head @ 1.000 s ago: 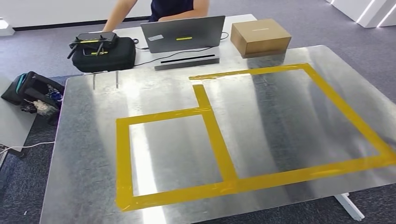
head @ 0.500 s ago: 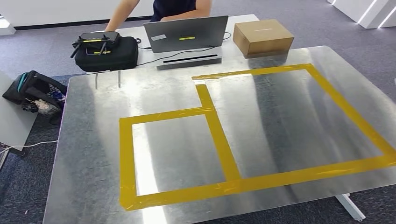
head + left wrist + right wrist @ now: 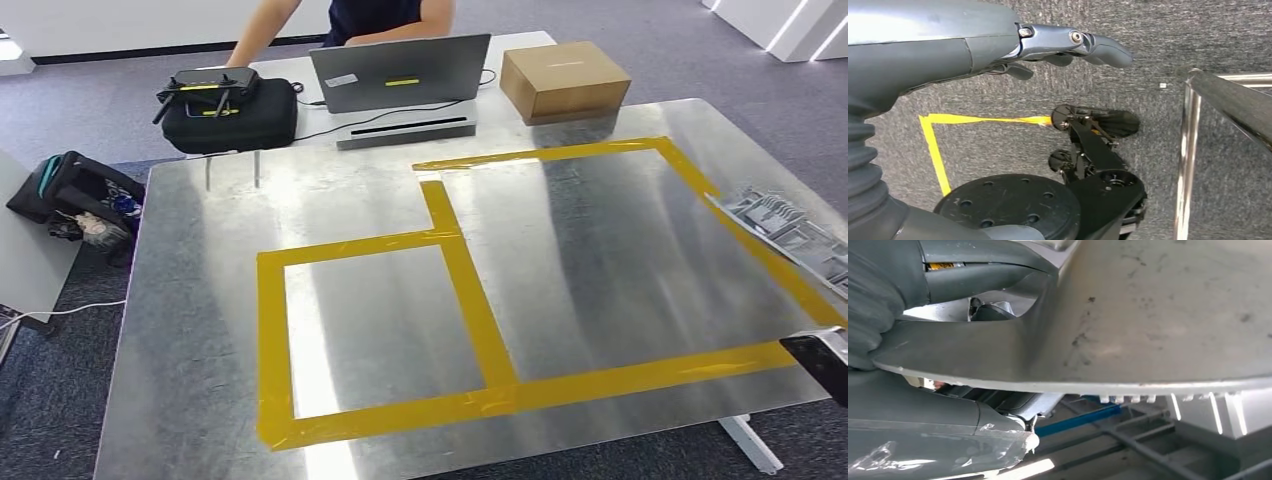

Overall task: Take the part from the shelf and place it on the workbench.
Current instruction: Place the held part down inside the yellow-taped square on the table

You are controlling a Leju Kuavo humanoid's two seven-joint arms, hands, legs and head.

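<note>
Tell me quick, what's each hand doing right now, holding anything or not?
Left hand: hangs over the floor, fingers stretched out, holding nothing; open.
Right hand: grips the curved grey part, thumb and fingers on opposite faces.

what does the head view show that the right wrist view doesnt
Head view alone: the whole metal workbench with its yellow tape outlines, and behind it a laptop, a cardboard box, a black case and a person.

Right wrist view alone: the right hand gripping a curved grey part seen close up, with blue bars beyond it.

Both: that part, coming in at the head view's right edge.
</note>
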